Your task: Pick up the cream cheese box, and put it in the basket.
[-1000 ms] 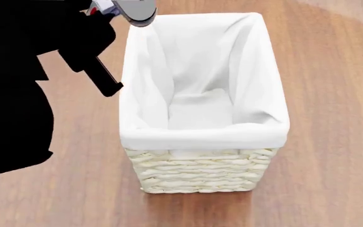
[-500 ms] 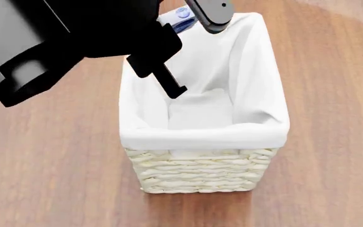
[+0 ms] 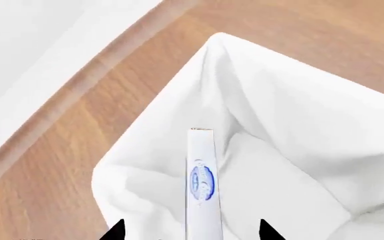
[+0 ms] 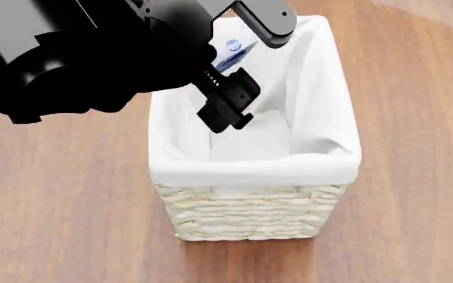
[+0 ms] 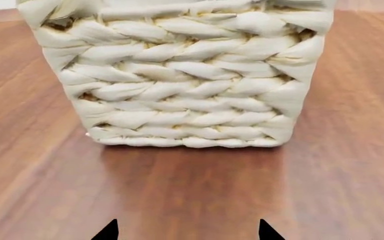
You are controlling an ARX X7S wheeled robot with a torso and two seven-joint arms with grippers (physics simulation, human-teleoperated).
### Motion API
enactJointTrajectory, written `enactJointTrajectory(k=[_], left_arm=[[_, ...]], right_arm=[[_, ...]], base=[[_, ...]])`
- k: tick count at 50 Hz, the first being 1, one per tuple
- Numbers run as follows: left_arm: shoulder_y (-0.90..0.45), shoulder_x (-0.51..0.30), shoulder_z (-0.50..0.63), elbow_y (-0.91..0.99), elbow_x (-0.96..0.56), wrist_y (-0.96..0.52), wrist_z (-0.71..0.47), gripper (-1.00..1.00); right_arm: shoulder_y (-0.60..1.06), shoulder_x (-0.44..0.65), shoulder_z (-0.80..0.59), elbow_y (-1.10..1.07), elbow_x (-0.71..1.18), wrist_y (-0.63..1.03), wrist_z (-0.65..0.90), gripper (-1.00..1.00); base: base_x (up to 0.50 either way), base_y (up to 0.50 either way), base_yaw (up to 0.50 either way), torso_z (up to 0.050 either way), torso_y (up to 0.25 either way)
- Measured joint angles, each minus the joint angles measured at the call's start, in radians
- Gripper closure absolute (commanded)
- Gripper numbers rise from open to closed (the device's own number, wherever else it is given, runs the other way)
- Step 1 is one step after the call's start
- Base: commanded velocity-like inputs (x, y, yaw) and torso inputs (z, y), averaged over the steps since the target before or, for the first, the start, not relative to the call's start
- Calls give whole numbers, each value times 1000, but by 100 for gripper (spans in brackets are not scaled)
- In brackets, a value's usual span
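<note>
Because the left gripper [image 4: 238,56] is open around the cream cheese box [image 4: 232,52] directly above the basket [image 4: 250,221], the lined hollow lies straight below, and the box's long axis points ahead from the fingers. The right gripper [image 5: 185,231], fingers apart and empty, faces the basket's wicker wall low down.

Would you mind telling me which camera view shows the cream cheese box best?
The left wrist view: the cream cheese box shows edge-on over the basket lining. The head view shows only a corner behind the arm; the right wrist view shows none.
</note>
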Motion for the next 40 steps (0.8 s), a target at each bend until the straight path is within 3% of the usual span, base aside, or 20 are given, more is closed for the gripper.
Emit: enactJointTrajectory(k=[15, 23, 31, 40], left_arm=[[-46, -12, 14, -61, -100, 159, -54, -100], [-71, -67, -22, -8, -148, 193, -105, -100], [-96, -214, -83, 170, -210, 210, -233, -100], [-45, -508, -159, 492, -235, 290, -447, -100]], right_arm=[[4, -4, -17, 20, -5, -7, -5, -100], [10, -6, -20, 34, -4, -9, -6, -100], [19, -8, -22, 50, -4, -10, -3, -100], [37, -13, -23, 72, -10, -7, 7, -100]], base=[[0, 0, 0, 0, 0], [0, 0, 0, 0, 0], [0, 0, 0, 0, 0], [0, 0, 0, 0, 0]])
